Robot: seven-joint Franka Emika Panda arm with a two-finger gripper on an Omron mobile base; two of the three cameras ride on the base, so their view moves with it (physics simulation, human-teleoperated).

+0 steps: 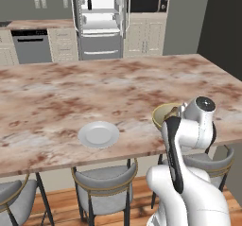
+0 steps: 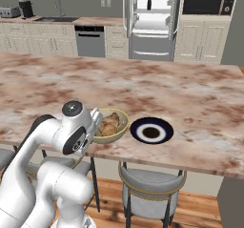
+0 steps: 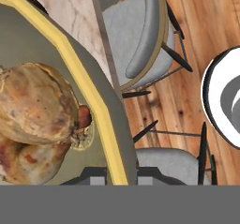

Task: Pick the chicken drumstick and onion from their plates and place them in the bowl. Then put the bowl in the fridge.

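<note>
Light: I get even, flat brightness, with no clear source.
Shadows: none show under the white plate [image 1: 98,134] or the bowl [image 2: 119,129].
Glare: none on the marble counter [image 1: 56,92].
Sharpness: coarse, jagged edges; the hand view is blocky up close.

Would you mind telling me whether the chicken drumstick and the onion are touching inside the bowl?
Touching. The hand view shows the onion pressed against the chicken drumstick in the bowl, no gap between.

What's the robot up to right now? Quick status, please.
Pincer shut on the bowl rim. Drumstick and onion already in bowl, at counter edge. Fridge stands open, across the counter.
</note>
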